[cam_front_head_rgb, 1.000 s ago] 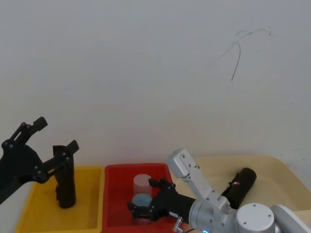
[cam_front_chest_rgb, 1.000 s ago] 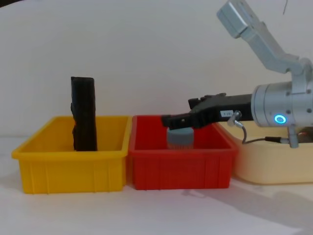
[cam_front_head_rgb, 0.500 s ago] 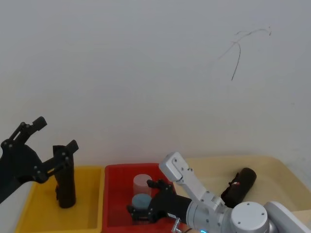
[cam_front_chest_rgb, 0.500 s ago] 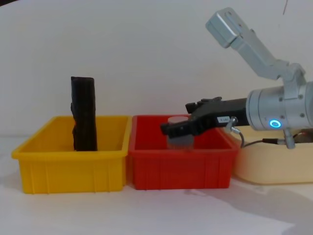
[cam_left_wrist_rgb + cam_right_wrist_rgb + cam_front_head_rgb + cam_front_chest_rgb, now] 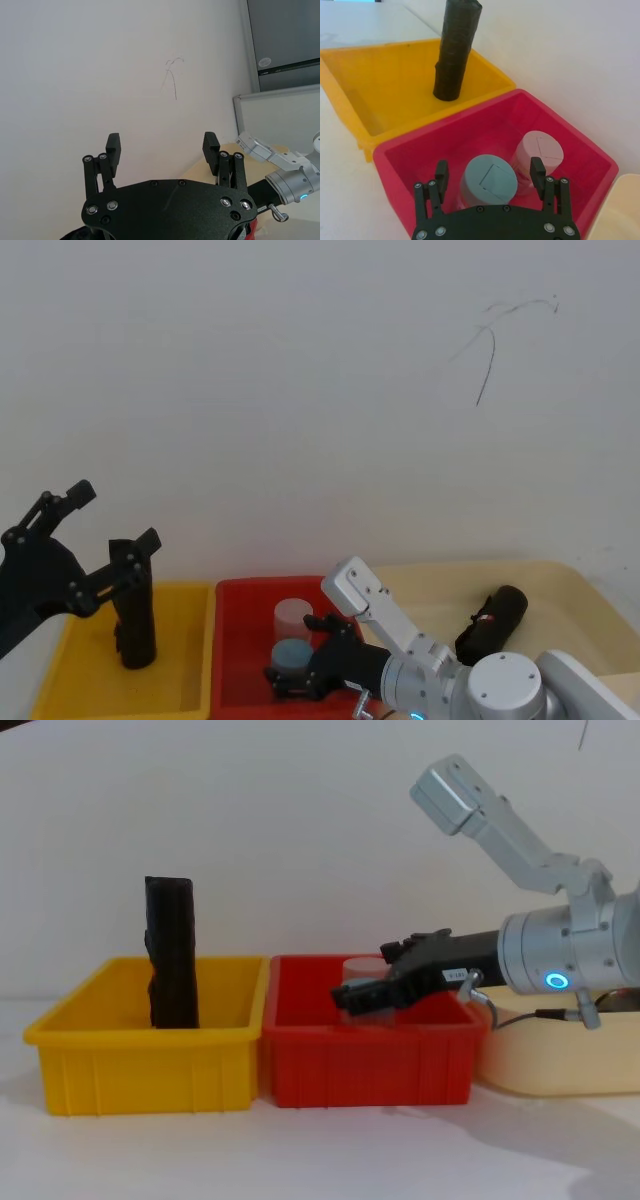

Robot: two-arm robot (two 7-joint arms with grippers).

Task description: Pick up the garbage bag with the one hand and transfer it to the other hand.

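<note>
Blue-topped garbage bag stands ungrasped in the red bin. Right gripper (image 5: 490, 172) hovers spread over the red bin (image 5: 366, 1065); left gripper (image 5: 162, 146) hangs open, probably awaiting transfer. Pickup comes next.

Plain white wall (image 5: 300, 390) fills the background, thin dark scribble mark (image 5: 490, 345) toward 1 o'clock; white tabletop (image 5: 300, 1150) below, evenly lit; grey panel (image 5: 282, 42) and whiteboard-like frame (image 5: 272, 117) at 3 o'clock.
</note>
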